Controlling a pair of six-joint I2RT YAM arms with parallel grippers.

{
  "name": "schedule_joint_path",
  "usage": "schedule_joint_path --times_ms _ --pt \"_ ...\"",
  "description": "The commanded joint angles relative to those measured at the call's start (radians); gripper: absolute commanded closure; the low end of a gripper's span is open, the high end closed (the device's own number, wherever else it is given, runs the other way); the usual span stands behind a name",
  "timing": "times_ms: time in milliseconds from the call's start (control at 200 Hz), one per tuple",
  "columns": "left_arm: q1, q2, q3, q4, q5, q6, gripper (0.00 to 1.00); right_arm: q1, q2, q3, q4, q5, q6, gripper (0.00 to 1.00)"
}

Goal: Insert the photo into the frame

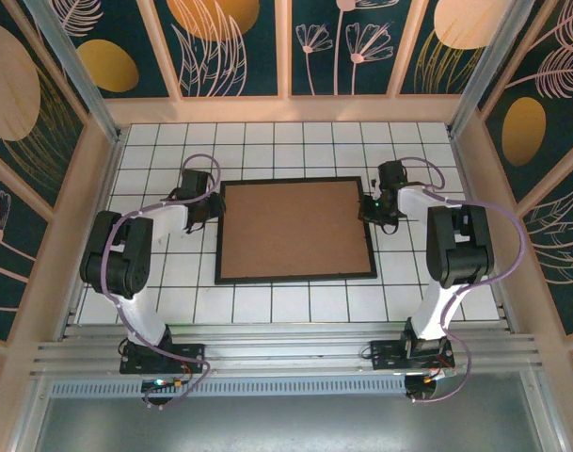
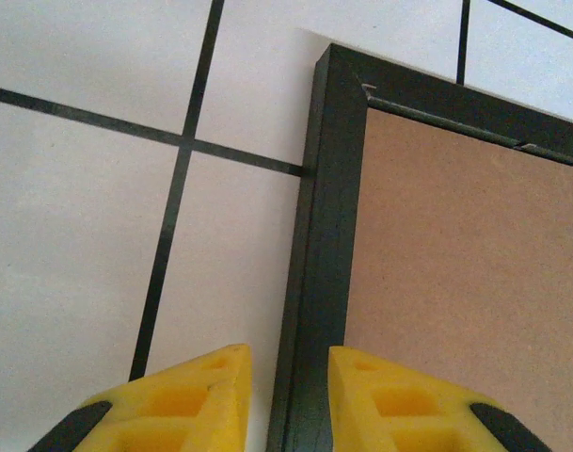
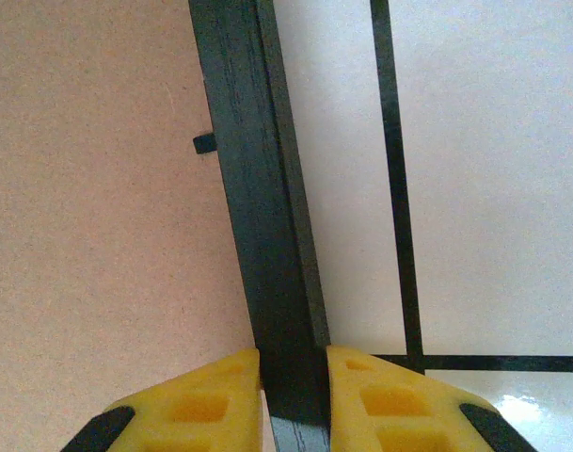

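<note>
The thin black frame [image 1: 295, 278] lies flat on the tiled table with a brown cardboard backing board [image 1: 294, 229] filling it. The photo is hidden. My left gripper [image 1: 208, 215] is at the frame's left rail near the far corner. In the left wrist view the left gripper [image 2: 290, 363] is open and straddles the rail [image 2: 324, 217], with a sliver of table showing beside one yellow finger. My right gripper [image 1: 375, 212] is at the right rail. In the right wrist view the right gripper [image 3: 293, 363] is still partly open, with that rail [image 3: 258, 188] between its fingers.
The white tabletop [image 1: 267, 306] has a black grid and wooden walls on three sides. A small black retaining tab [image 3: 204, 143] sticks out over the board [image 3: 98, 217] from the right rail. Open tiles lie in front of the frame.
</note>
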Motion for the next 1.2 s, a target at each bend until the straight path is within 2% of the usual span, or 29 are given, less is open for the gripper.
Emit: schedule_joint_path --times_ms 0,916,1196 --pt "0.004 0.026 0.031 -0.025 0.026 0.035 0.72 -0.001 0.002 0.014 0.000 0.059 -0.013 0.79" --pt "-0.003 0.026 -0.058 0.012 0.135 0.036 0.74 0.004 0.011 0.020 -0.004 0.055 -0.014 0.80" --pt "-0.053 0.060 -0.027 -0.018 0.100 0.050 0.71 0.014 0.017 0.022 -0.004 0.053 -0.012 0.80"
